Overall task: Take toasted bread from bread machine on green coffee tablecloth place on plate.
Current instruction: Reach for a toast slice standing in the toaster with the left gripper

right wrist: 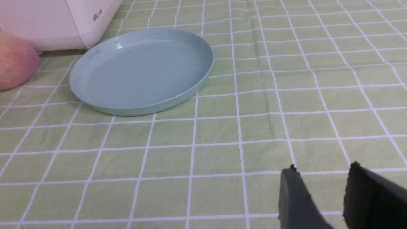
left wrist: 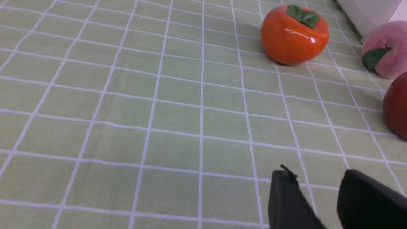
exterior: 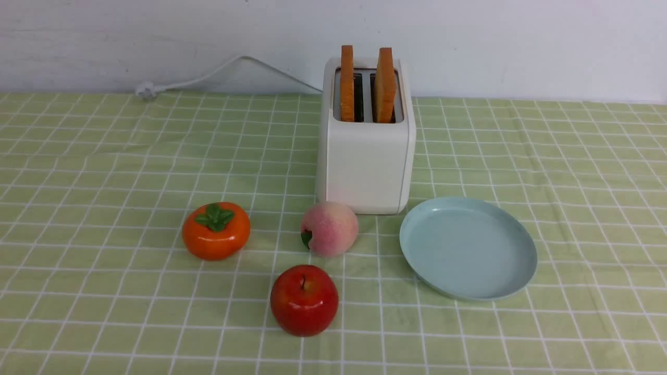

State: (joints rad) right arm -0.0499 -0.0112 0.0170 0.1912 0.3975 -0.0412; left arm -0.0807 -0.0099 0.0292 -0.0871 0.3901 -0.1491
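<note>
Two toasted bread slices (exterior: 347, 83) (exterior: 385, 85) stand upright in the slots of the white bread machine (exterior: 366, 156) on the green coffee tablecloth (exterior: 104, 156). The pale blue-green plate (exterior: 500, 281) lies empty to the right of the bread machine; it also shows in the right wrist view (right wrist: 203, 68). My left gripper (left wrist: 316, 178) is open and empty above bare cloth, apart from the fruit. My right gripper (right wrist: 321, 171) is open and empty above bare cloth, on the near side of the plate. Neither gripper shows in the front view.
An orange persimmon (exterior: 215, 230), a pink peach (exterior: 329, 228) and a red apple (exterior: 304, 299) lie in front of the bread machine. Its white cord (exterior: 208, 75) runs to the back left along the wall.
</note>
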